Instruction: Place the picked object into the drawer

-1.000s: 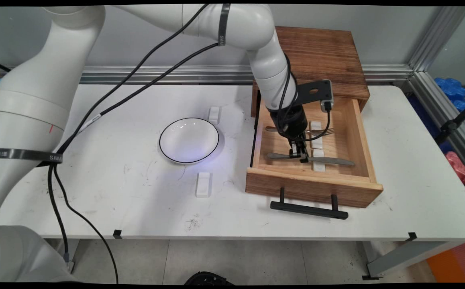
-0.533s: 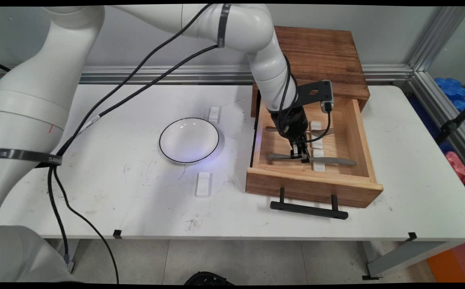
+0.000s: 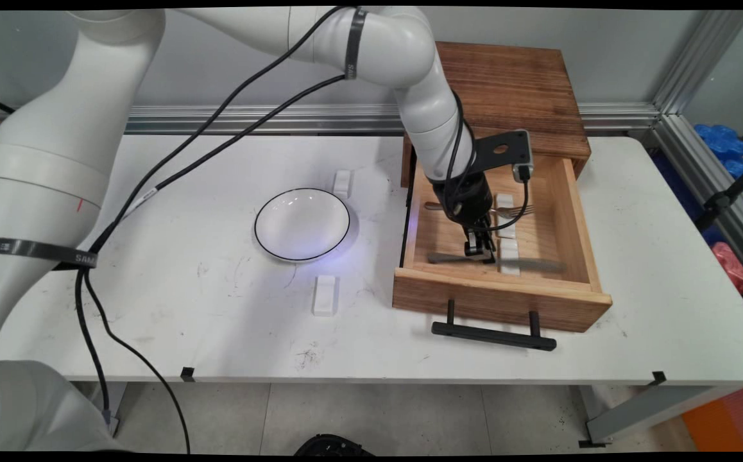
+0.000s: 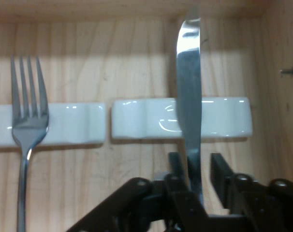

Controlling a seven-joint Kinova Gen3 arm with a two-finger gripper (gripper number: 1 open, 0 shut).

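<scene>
Between the tips of the claw (image 4: 195,162), a knife (image 4: 189,87) runs straight ahead. Claw is pinched on it near mid-length, as far as the hand view shows: one finger is hard against the blade, the other is just beside it.

- Just ahead of the tips, the knife blade crosses a white rest (image 4: 137,123) lying crosswise on the drawer floor. Can't tell whether the blade sits on the rest or hangs just clear of it.
- To the claw's left in the hand view, a second white rest (image 4: 69,123) is end to end with the first, with a small gap between them. A fork (image 4: 28,116) has its tines over that rest. It is parallel to the knife and well apart from it.
- To the claw's right, a small screw (image 4: 287,72) sticks out of the side wall.
- Around the claw, the wooden drawer (image 3: 500,289) is pulled out, with its black handle (image 3: 493,335) on the front. Contents: knife, fork, the rests. Nothing else visible.
- Behind the claw, a dark wooden cabinet (image 3: 512,83) is what the drawer slides out of.
- Farther out, left of the drawer in the main view, an empty white bowl (image 3: 301,224) with a dark rim sits on the table (image 3: 217,321). One small white block (image 3: 324,295) is on its near side, another (image 3: 342,183) on its far side.
</scene>
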